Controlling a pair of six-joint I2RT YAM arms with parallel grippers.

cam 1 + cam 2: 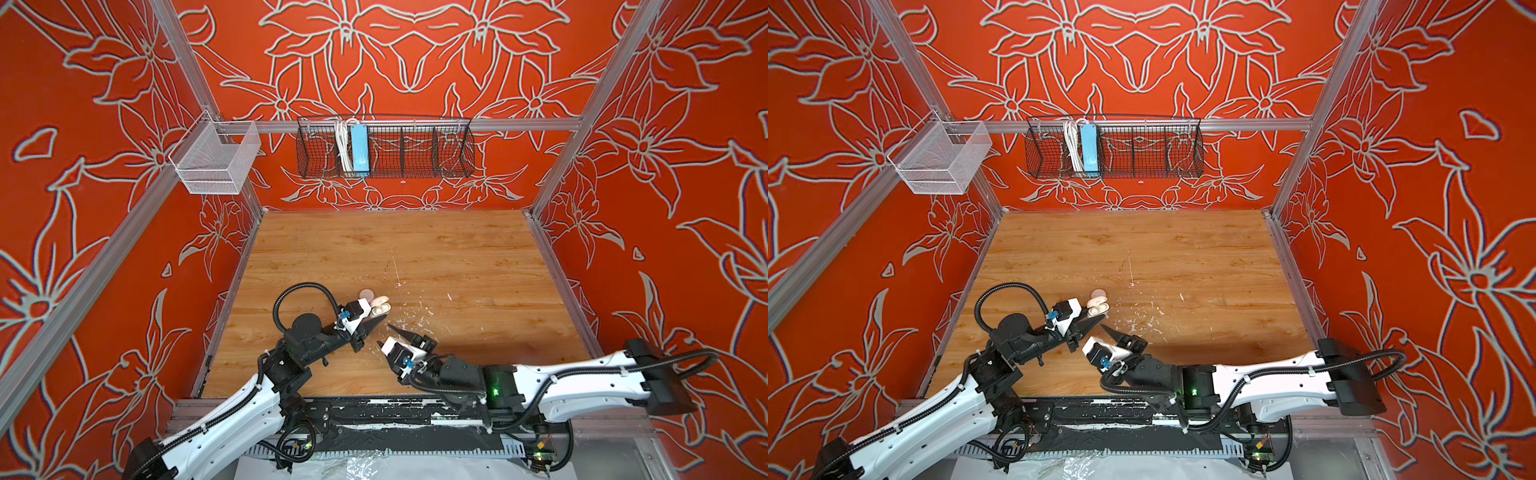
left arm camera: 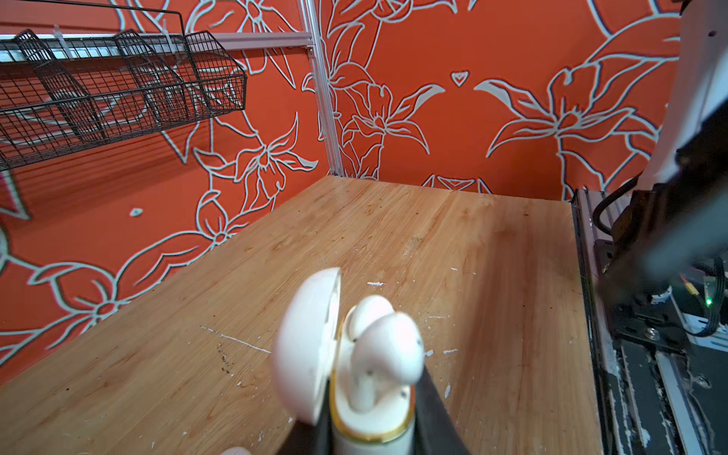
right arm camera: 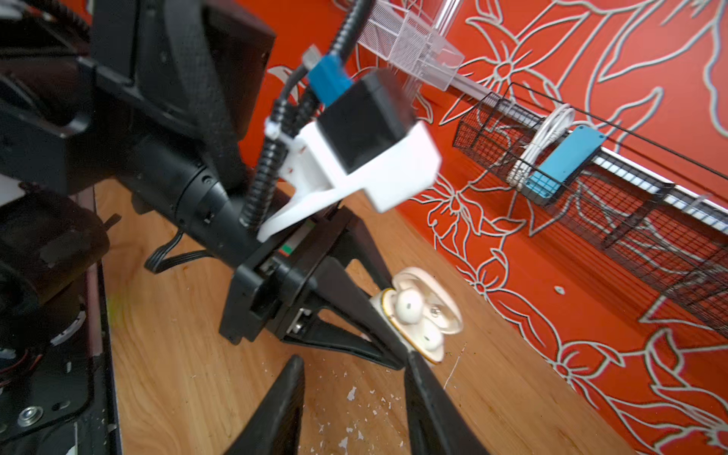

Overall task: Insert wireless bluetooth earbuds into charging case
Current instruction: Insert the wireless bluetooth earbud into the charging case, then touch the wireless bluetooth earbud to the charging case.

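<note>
My left gripper [image 1: 376, 316] [image 2: 373, 427] is shut on the white charging case [image 1: 380, 308] [image 1: 1099, 308] [image 2: 370, 417], holding it well above the wooden table. The case's lid [image 2: 307, 346] is hinged open. Two white earbuds [image 2: 388, 350] [image 2: 368, 311] sit in its wells, also seen as earbuds [image 3: 409, 305] [image 3: 429, 338] in the right wrist view. My right gripper [image 1: 384, 334] [image 1: 1096, 336] [image 3: 353, 356] stands open and empty close in front of the case [image 3: 441, 315], one fingertip almost at its rim.
A small round pinkish case [image 1: 367, 293] [image 1: 1098, 293] lies on the table just beyond the held one. White paint flecks [image 1: 411, 320] scatter the wood. A black wire basket [image 1: 453, 145] with a blue power strip [image 1: 359, 147] hangs on the back wall, a white mesh basket [image 1: 216, 166] at left.
</note>
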